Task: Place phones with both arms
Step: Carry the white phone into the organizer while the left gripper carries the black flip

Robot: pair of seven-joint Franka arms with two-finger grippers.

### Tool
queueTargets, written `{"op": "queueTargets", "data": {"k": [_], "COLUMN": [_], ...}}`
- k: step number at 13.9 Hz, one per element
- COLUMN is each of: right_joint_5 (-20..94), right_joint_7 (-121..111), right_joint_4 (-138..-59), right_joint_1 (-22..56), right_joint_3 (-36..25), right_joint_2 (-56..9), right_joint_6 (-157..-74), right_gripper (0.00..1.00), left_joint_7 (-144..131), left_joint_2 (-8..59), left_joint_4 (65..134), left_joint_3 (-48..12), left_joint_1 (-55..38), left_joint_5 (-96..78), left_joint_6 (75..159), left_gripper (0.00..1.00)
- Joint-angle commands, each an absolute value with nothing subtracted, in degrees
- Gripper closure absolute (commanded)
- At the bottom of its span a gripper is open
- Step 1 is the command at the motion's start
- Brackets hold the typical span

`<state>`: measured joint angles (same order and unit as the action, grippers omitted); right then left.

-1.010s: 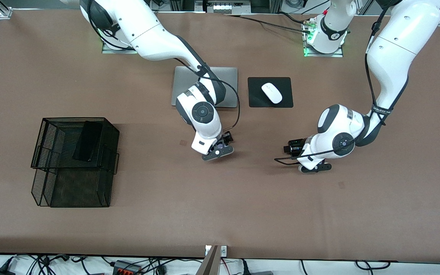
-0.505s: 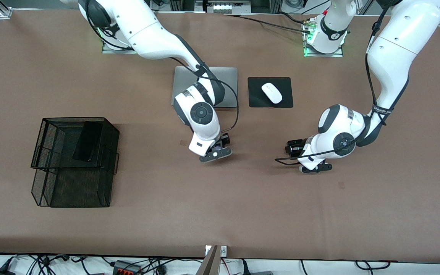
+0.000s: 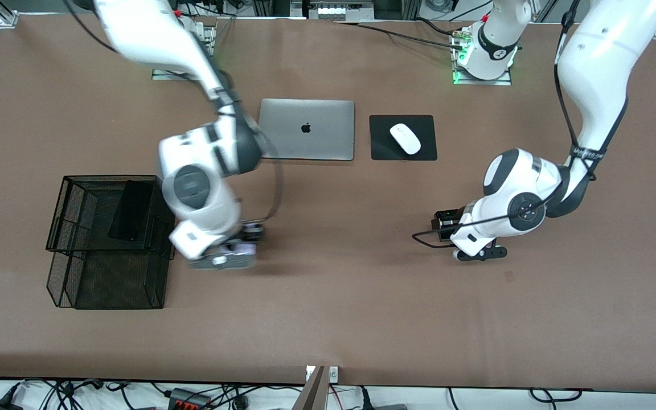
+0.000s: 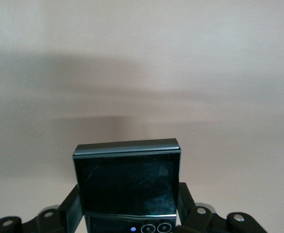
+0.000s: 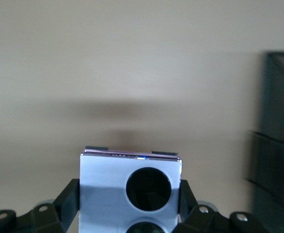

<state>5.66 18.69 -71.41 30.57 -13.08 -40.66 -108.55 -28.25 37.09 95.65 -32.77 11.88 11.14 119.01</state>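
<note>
Brown tabletop [image 3: 362, 319]: spans the whole front view and carries everything below.
Black mesh tray stack [image 3: 77, 273]: two tiers, at about 9 o'clock from the tabletop's middle, toward the right arm's end.
Silver laptop [image 3: 307, 129]: closed and flat, at about 12 o'clock from the middle, near the bases.
Mouse pad [image 3: 382, 149]: black, just beside the laptop toward the left arm's end; a white mouse [image 3: 405, 138] lies on it.
Slim black phone [image 3: 130, 209]: lies tilted in the upper tier of the mesh tray stack.
Right end effector [image 3: 225, 257]: raised over bare tabletop just beside the tray stack, at about 8 o'clock from the laptop; its fingers [image 5: 69, 201] are clamped on the lilac-white phone [image 5: 130, 194], which shows a black circle.
Left end effector [image 3: 479, 253]: over bare tabletop at about 4 o'clock from the mouse pad; its fingers [image 4: 70, 213] are clamped on the black flip phone [image 4: 127, 187].
</note>
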Motion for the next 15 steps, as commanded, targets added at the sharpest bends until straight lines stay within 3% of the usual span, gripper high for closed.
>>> {"op": "queueTargets", "data": {"k": [1, 7, 12, 15], "right_joint_5": [5.98, 4.92, 4.92, 4.92], "right_joint_7": [13.99, -0.67, -5.61, -6.94], "right_joint_4": [-74.35, -82.26, -86.13, -86.22], "right_joint_1": [23.5, 11.45, 4.49, 3.43], "right_joint_3": [-11.87, -12.04, -12.04, -12.04], "right_joint_2": [-36.22, -31.2, -31.2, -31.99], "right_joint_6": [-101.36, -97.65, -98.43, -100.02], "right_gripper": [0.84, 0.83, 0.83, 0.82], "left_joint_7": [-31.62, -47.72, -50.71, -50.8], "left_joint_2": [37.08, 47.45, 51.5, 52.47], "left_joint_4": [90.11, 78.85, 78.57, 78.57], "left_joint_3": [-37.08, -34.72, -32.26, -28.58], "left_joint_1": [7.94, -11.58, -18.53, -22.23], "left_joint_5": [11.61, 11.69, 11.69, 11.6], "left_joint_6": [115.84, 119.17, 132.17, 134.21], "left_gripper": [0.78, 0.76, 0.76, 0.76]}}
